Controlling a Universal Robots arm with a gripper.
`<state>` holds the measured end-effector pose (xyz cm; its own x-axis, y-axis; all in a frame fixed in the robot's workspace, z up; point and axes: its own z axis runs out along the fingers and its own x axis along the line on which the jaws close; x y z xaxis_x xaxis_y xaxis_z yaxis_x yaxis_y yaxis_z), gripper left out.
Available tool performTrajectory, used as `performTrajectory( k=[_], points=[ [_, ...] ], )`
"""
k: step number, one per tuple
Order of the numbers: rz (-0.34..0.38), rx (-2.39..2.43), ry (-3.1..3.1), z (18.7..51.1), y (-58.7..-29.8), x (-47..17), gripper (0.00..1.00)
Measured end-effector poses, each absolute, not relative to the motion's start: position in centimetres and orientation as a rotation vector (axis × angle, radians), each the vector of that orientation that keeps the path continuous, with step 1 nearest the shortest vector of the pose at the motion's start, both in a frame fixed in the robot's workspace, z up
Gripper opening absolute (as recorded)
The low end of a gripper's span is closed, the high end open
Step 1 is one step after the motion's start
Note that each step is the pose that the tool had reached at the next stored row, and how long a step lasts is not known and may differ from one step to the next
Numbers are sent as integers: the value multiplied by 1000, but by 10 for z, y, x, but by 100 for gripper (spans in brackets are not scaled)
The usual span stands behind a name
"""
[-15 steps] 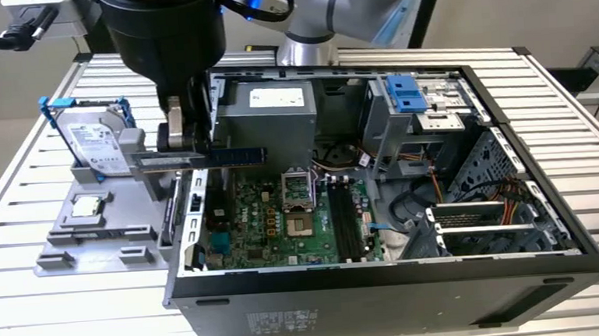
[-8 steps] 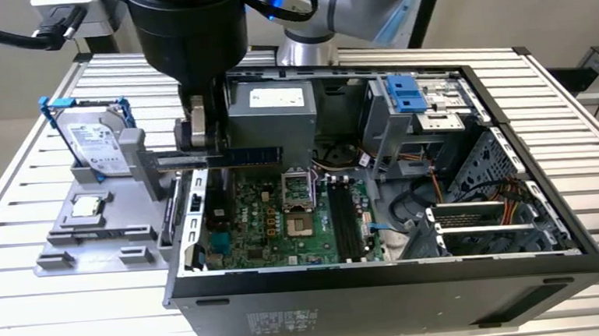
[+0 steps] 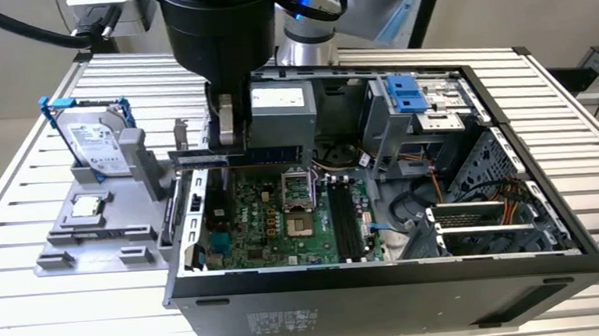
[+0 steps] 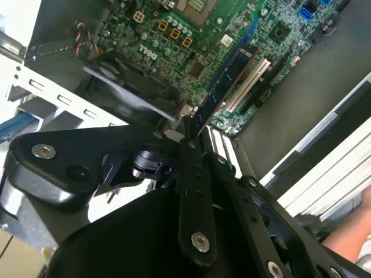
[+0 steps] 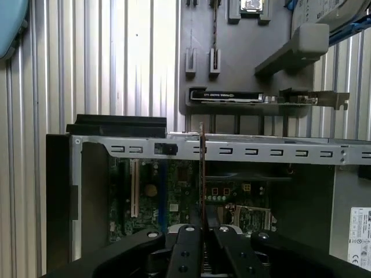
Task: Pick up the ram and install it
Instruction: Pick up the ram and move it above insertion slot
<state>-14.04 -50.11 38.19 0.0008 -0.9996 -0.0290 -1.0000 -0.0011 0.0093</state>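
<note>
While your gripper (image 3: 227,143) squeezes the ram (image 3: 273,152) tight, that thin, flat, dark stick hangs level above the bumpy green board (image 3: 266,217) inside the open metal case (image 3: 390,279) on the ribbed silver counter (image 3: 591,158).

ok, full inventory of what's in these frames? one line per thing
dark bluish-green ram stick: one, held level over the open case, clamped in the gripper
black computer case: one, lying open on the table
green motherboard: one, on the floor of the case
grey plastic fixture: one, beside the case at the exterior view's left
silver hard drive in a blue-trimmed frame: one, upright on the fixture
small square silver processor chip: one, flat on the fixture
black expansion card: one, on edge in a fixture slot next to the case
slatted silver metal table: one, under everything
gripper: one, black, shut on the ram stick
</note>
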Motion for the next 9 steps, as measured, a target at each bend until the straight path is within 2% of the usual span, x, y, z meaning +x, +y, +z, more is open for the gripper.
performTrajectory(
  k=[9],
  points=[
    [43,-2213,2211,382,-501,-114,0]
  ],
)
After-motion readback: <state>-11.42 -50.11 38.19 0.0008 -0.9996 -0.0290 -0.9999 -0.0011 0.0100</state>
